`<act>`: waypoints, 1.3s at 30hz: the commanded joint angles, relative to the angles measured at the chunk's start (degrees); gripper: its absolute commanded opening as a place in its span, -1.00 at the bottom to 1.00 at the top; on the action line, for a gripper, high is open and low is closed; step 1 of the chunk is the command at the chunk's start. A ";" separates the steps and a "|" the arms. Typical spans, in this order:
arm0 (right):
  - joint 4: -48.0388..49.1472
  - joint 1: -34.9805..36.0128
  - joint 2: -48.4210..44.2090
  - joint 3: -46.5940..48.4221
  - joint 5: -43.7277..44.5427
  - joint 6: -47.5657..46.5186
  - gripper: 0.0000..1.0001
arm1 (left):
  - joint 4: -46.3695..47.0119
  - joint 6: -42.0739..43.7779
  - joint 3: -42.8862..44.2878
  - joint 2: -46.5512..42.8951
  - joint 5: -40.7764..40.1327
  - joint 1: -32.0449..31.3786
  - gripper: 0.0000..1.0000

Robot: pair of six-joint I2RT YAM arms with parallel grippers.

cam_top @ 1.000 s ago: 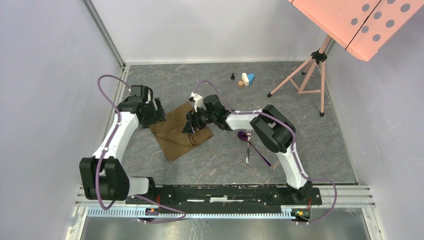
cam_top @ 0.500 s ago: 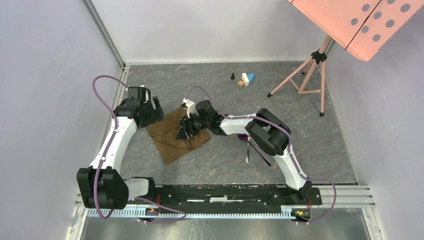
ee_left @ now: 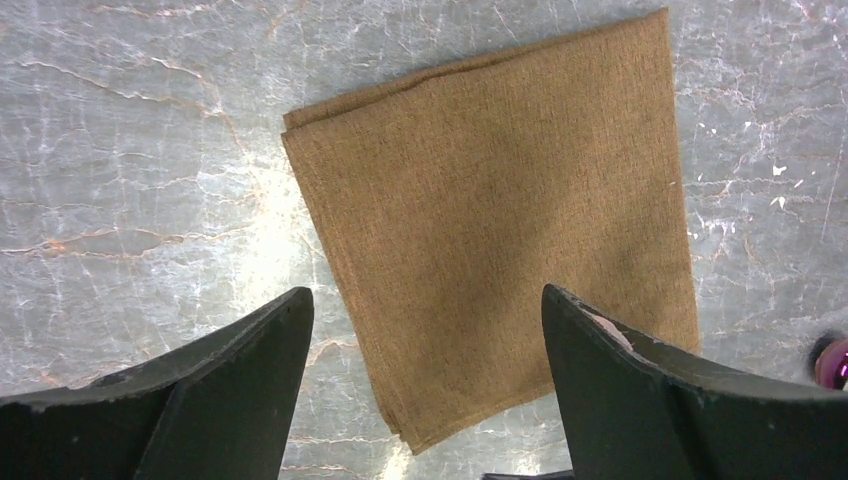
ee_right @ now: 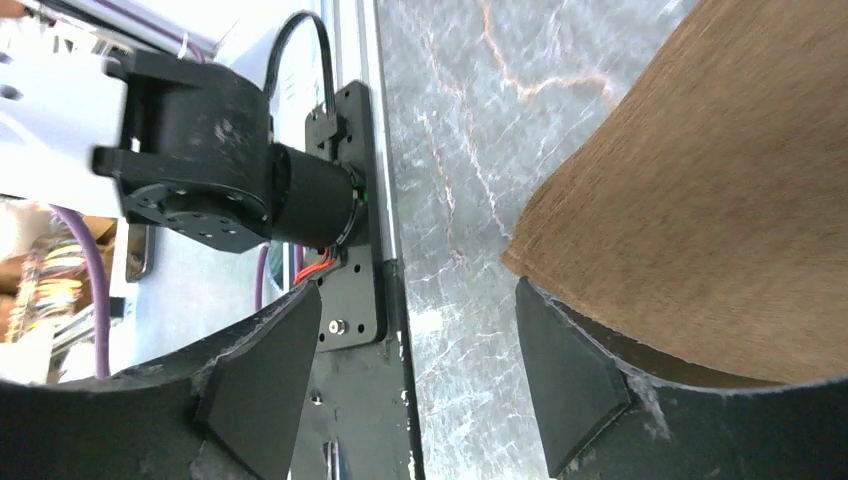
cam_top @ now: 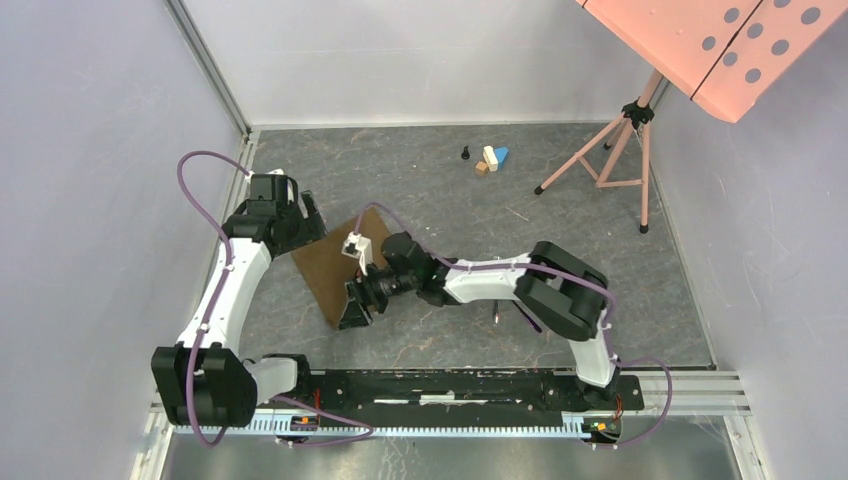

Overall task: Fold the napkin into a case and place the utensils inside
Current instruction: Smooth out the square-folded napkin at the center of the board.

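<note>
Hovering with its fingers spread wide and nothing between them, the left tool (ee_left: 425, 300) looks down on the napkin (ee_left: 490, 220). It sits over the cloth's far-left corner, probably so it can pin or pinch that corner for the next fold. Its tips do not touch the fabric.

The right tool (ee_right: 418, 300) is also apart and grips nothing. It is low at the napkin's near corner, with one finger (ee_right: 570, 380) just beside the cloth edge and bare bench showing in the gap. That low, sideways reach suggests it means to slip under the corner or catch the edge, with the left tool steadying the opposite end.

The napkin lies flat on the bench (cam_top: 600, 280) between the two tools, slanted to the arms' rail. It is a doubled rectangle, with stacked layers showing along one long side and at one corner. It looks too wide to be a pouch, so I judge the folding only partly done.

The spoon (ee_left: 833, 362) shows as a purple bowl at the edge of the left wrist view, near the cloth but clear of it, and its handle end shows below the right forearm in the top view. The fork I cannot pick out, as the right forearm covers that patch. Neither is inside the cloth.

Toy blocks (cam_top: 490, 158) and a pink stand (cam_top: 610, 150) sit well apart at the far side.
</note>
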 commanded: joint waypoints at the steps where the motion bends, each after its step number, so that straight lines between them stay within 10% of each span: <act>1: -4.30 -4.23 -5.32 -1.34 6.02 -5.96 0.55 | 2.54 -1.95 0.10 2.58 5.84 0.29 0.81; 11: -9.59 -9.89 -2.12 -4.04 20.44 -10.21 -0.04 | 3.28 -2.97 1.96 9.05 18.28 0.20 0.85; 24: -25.86 -23.87 -4.20 0.51 38.73 -34.34 -0.07 | 3.64 -1.31 0.48 9.83 23.18 -1.69 0.85; 30: -24.94 -23.69 -11.05 4.38 22.60 -28.28 0.29 | 4.03 -1.49 2.68 16.29 21.77 -2.76 0.87; 39: -4.04 -23.86 -10.03 -11.50 8.85 -7.18 0.05 | 2.46 0.74 15.84 34.67 23.23 -4.41 0.95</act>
